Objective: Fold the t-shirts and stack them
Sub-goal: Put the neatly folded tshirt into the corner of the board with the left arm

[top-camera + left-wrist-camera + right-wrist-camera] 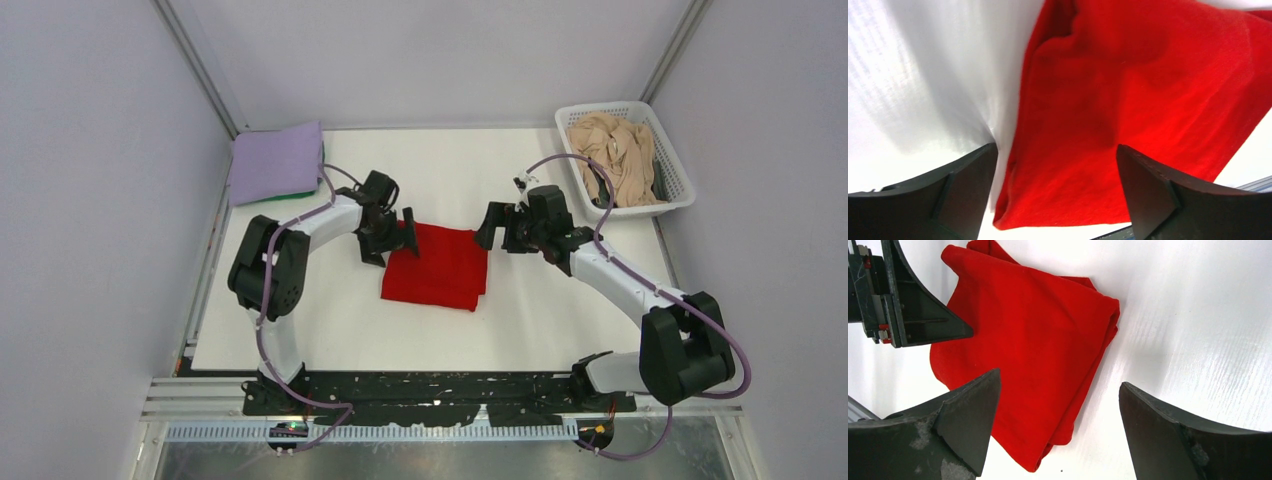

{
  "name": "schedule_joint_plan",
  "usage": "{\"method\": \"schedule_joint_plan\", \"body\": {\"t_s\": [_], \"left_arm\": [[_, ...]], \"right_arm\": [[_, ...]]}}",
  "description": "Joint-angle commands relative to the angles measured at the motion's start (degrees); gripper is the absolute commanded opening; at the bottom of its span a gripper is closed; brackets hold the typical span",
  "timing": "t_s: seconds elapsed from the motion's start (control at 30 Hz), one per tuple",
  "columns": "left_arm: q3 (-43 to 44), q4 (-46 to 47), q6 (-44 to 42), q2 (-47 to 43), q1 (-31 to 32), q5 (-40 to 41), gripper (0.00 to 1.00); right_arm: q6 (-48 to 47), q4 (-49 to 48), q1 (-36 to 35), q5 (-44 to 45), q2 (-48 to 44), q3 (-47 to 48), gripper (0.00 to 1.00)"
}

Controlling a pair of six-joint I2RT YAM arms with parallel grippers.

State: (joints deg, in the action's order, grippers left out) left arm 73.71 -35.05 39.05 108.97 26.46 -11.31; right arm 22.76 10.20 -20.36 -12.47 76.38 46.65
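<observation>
The red t-shirt (pixel 437 267) lies folded into a rectangle at the middle of the white table. My left gripper (pixel 392 236) is open over its far left corner; the red cloth (pixel 1128 115) fills the left wrist view between the spread fingers. My right gripper (pixel 497 228) is open just beyond its far right corner; the right wrist view shows the folded shirt (pixel 1033 365) below and the left gripper's finger (pixel 918 305) at top left. The lavender t-shirt (pixel 276 162) lies folded at the far left corner on a green one (pixel 290 196). The beige t-shirt (pixel 615 157) is crumpled in the basket.
The white lattice basket (pixel 682 185) stands at the far right corner. Grey walls enclose the table on three sides. The black base rail (pixel 440 392) runs along the near edge.
</observation>
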Motion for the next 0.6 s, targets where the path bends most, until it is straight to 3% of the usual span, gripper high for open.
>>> {"method": "schedule_joint_plan", "body": {"t_s": [0.0, 0.2, 0.4, 0.57], "left_arm": [[2.8, 0.6, 0.8, 4.9, 1.9, -0.2, 0.83], [3.9, -3.3, 1.4, 7.5, 3.5, 2.7, 0.40], [1.6, -4.7, 3.3, 7.7, 5.1, 4.5, 0.01], [-2.3, -3.1, 4.2, 6.8, 5.8, 4.2, 0.00]], "right_arm": [[-1.1, -0.4, 0.2, -0.3, -3.2, -0.6, 0.95], [-5.2, -2.1, 0.2, -8.2, -6.5, -3.6, 0.95], [-2.8, -9.4, -3.2, -24.4, -5.5, -7.3, 0.95], [0.2, -16.6, -10.3, -32.5, 0.6, -7.8, 0.95]]}}
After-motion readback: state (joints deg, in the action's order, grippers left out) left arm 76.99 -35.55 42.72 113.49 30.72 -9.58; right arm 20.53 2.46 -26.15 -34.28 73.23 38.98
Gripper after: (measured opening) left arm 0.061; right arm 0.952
